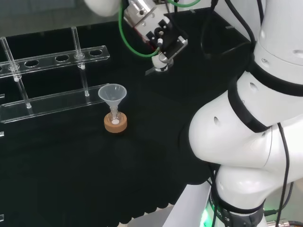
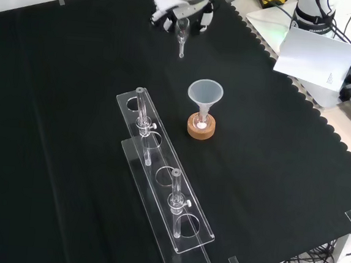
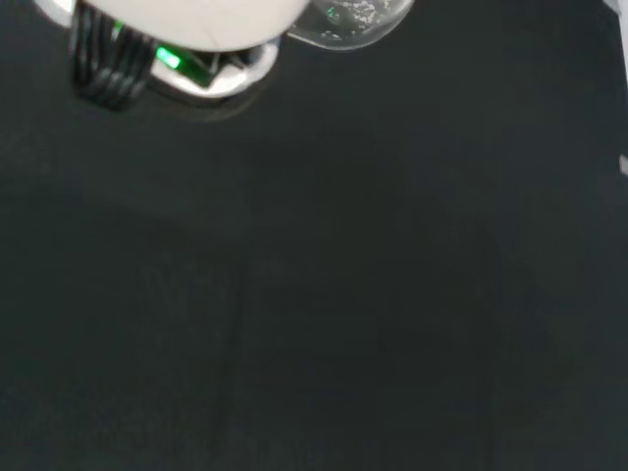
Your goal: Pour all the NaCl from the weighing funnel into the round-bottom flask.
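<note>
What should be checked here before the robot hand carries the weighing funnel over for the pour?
1. Clear plastic funnel seated upright in the small round-bottom flask: ok.
2. Flask resting on its round cork ring stand: ok.
3. Clear glass weighing funnel held in the robot hand, up at the cloth's far edge in the front view: ok.
4. Weighing funnel's spout above the plastic funnel's mouth: not ok, it hangs well short of it.
5. White grains inside the weighing funnel, seen in the wrist view: ok; how much, cannot tell.
6. Clear acrylic tube rack standing clear of the path to the flask: ok.
</note>
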You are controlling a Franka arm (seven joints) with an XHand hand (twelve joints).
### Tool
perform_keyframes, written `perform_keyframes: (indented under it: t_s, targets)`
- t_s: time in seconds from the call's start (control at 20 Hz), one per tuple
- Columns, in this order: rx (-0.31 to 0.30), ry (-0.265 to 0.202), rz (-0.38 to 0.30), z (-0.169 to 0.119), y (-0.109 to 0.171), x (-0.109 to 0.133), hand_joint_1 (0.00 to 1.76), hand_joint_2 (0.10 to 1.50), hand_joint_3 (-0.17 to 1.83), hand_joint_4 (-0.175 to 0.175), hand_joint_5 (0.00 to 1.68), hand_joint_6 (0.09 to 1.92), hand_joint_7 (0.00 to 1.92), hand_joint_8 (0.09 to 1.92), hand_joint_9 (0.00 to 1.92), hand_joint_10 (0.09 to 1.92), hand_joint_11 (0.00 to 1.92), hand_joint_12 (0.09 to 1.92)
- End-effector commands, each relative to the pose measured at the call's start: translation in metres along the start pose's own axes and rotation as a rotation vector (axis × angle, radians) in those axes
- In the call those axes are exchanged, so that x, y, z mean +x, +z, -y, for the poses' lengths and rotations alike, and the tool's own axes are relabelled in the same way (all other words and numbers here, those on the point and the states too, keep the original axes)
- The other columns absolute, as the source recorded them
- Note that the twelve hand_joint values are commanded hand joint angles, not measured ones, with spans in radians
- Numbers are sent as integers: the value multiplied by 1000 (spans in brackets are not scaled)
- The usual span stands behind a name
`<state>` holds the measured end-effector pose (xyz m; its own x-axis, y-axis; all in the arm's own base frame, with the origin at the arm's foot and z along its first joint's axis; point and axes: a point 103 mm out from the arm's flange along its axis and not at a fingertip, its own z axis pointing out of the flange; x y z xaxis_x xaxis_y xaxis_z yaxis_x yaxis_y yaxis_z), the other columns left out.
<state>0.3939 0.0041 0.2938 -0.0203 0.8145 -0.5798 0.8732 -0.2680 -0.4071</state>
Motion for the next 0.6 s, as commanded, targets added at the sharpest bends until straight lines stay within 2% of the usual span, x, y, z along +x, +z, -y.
perform_keyframes:
  t_s: [0.05, 0.3, 0.4, 0.6]
  targets:
    - [-216, -188, -228, 31, -40, 45, 1129, 632, 698, 175, 1281, 676, 429, 679, 827, 374, 817, 1020]
    - [-218, -167, -298, 28, -35, 39, 1128, 632, 698, 175, 1280, 678, 429, 679, 828, 375, 818, 1020]
    - [-215, -173, -337, 27, -32, 35, 1128, 633, 698, 175, 1280, 679, 429, 679, 828, 375, 818, 1020]
    - [-218, -176, -351, 23, -26, 32, 1128, 633, 697, 175, 1279, 680, 429, 679, 828, 376, 819, 1019]
